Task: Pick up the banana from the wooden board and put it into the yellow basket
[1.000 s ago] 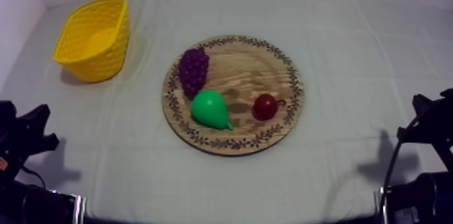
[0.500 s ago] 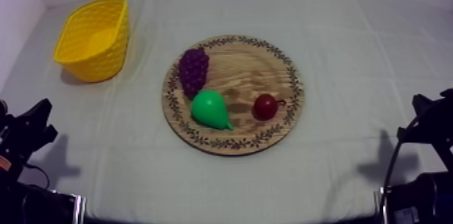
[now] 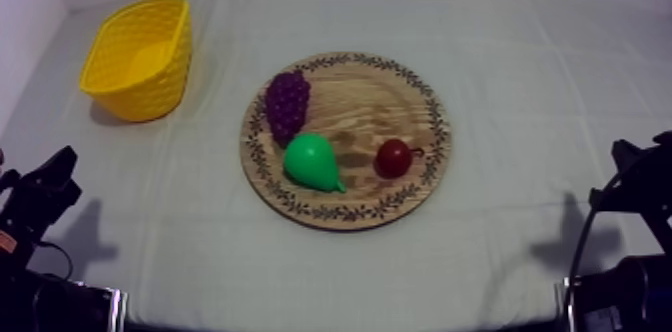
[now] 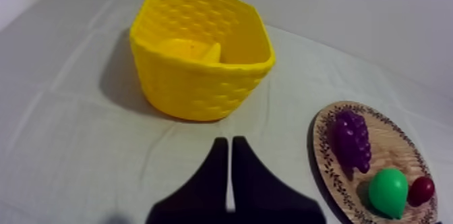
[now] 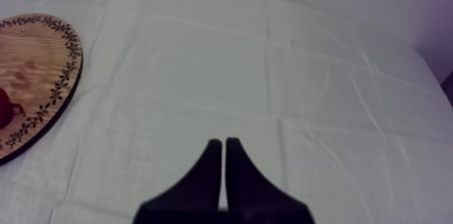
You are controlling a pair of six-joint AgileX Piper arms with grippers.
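Left claw point(image 4: 227, 142) pressed closed, empty, near left table edge. Banana point(image 4: 195, 50) lies inside yellow basket point(image 3: 150, 94), far left corner. Wooden board point(image 3: 375, 106) mid-table holds other fruit, e.g. pear point(image 3: 312, 162). Right claw point(image 5: 220, 142) closed, empty. Risk: a board pick would grab the wrong fruit.

Banana point(image 4: 199, 50) inside the yellow basket point(image 4: 202, 95), wooden board point(image 3: 400, 106) mid-table.
The banana, nearly the same yellow as the basket, lies on the basket's floor with one pointed end raised. The basket stands upright at the far left of the table point(image 3: 520, 76). It is well apart from the round wooden board, which lies flat and has a patterned rim.
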